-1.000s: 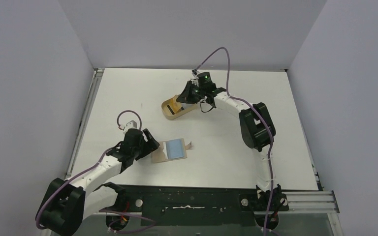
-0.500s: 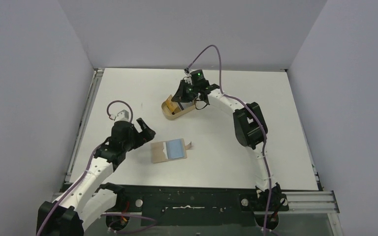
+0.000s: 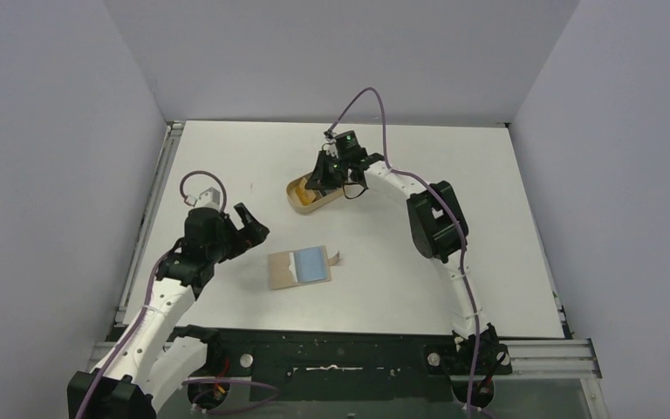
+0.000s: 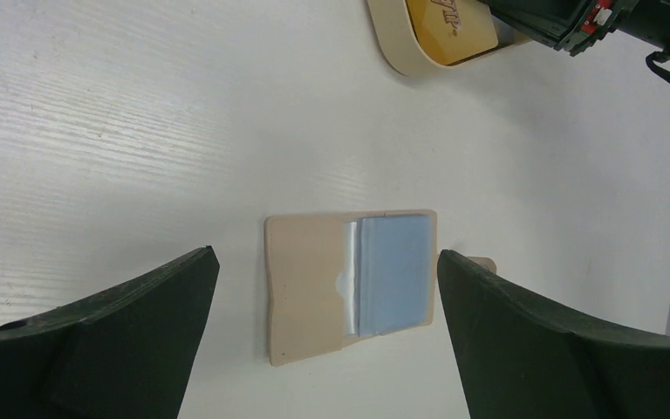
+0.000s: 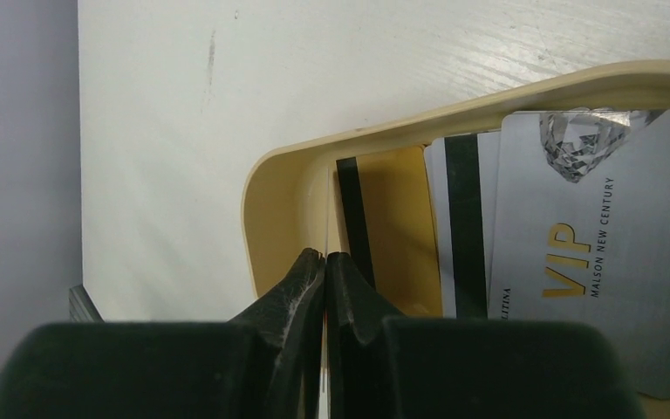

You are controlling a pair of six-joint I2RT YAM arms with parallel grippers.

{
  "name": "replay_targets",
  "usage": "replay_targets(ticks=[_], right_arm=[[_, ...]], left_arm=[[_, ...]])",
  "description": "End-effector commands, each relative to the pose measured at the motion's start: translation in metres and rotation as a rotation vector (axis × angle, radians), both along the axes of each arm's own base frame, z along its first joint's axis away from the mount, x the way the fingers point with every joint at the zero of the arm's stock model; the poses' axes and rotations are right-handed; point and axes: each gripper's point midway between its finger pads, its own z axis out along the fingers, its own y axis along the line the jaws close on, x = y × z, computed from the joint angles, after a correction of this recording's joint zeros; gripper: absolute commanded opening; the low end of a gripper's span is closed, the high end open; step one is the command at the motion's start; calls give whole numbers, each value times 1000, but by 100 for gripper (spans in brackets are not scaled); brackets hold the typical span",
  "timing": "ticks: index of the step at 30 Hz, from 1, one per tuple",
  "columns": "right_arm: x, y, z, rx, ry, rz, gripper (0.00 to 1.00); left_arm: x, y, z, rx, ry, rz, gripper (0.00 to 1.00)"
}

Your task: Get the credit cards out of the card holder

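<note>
The card holder (image 3: 299, 267) lies open on the table, tan on its left half and light blue on its right; the left wrist view shows it (image 4: 310, 288) with its snap tab (image 4: 480, 260). My left gripper (image 3: 251, 229) is open and empty, to the left of the holder and above the table; in its own view the gripper (image 4: 324, 256) frames the holder. My right gripper (image 3: 321, 179) is shut on a thin credit card (image 5: 328, 209), seen edge-on and held over the oval tray (image 5: 262, 201). Several credit cards lie in the tray, among them a silver VIP card (image 5: 593, 244).
The oval tan tray (image 3: 301, 196) stands at the back middle of the table and also shows in the left wrist view (image 4: 393, 52). Grey walls close in the left, back and right. The arm bases sit on a black rail (image 3: 340, 358) at the near edge.
My left arm has drawn back to the left, away from the card holder. My right gripper has moved left and down onto the tray's end with the card still in it.
</note>
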Motion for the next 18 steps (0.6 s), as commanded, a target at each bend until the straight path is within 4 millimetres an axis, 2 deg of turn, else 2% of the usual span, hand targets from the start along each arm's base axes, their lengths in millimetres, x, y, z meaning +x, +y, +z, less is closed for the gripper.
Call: replay_targets(ticks=[1,12,15,18], right_arm=[[11,12,26,28,-81,18,0],[12,12,18,16,-74,15,0],[12,14,16,13,-70,19,3],[13,15,17,8,-73,26,11]], left_arm=[[5,-1,29,-7,-68,-22,97],[2,5,30,10,-53,-17,97],[2,6,31,10,-57,-12,97],[4,6,31,12,-56,-13,97]])
